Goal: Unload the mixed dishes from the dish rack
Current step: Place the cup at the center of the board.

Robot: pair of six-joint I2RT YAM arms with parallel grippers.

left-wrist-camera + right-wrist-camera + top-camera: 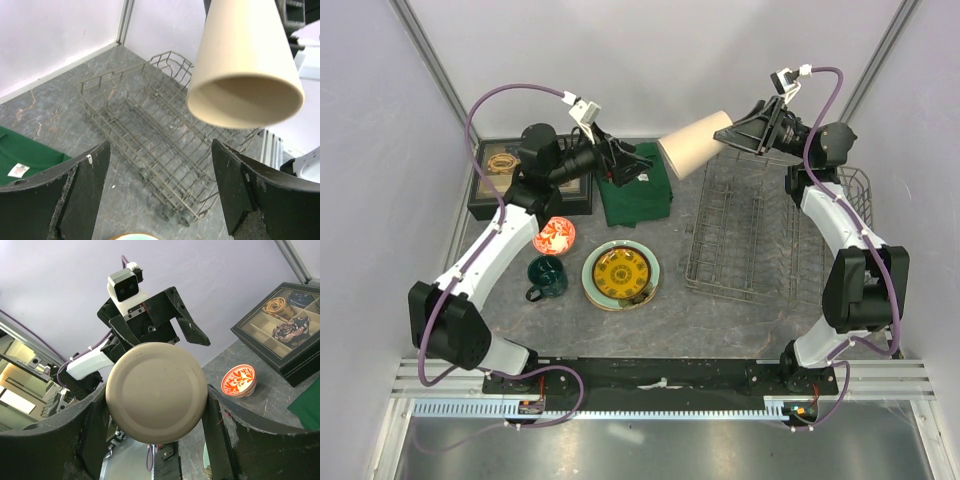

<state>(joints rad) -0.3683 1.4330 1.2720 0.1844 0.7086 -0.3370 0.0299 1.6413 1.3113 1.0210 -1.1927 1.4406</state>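
My right gripper [728, 133] is shut on the base end of the beige tumbler [690, 145] and holds it on its side, in the air past the far left corner of the dish rack [745, 230]. Its mouth [245, 102] faces my left gripper [620, 165], which is open, holds nothing and sits a short way off. In the right wrist view the tumbler's round base [156, 392] fills the gap between my fingers [220, 440]. No dishes show in the rack [150, 130]. On the table lie the red-and-white bowl [554, 236], the dark green mug [546, 275] and a yellow plate on a pale green plate [620, 273].
A folded green cloth [635, 185] lies under my left gripper. A black compartmented tray [505, 175] stands at the far left, close to the bowl [239, 380]. A wire basket [857, 192] hangs by the rack's right side. White walls close in the back and sides.
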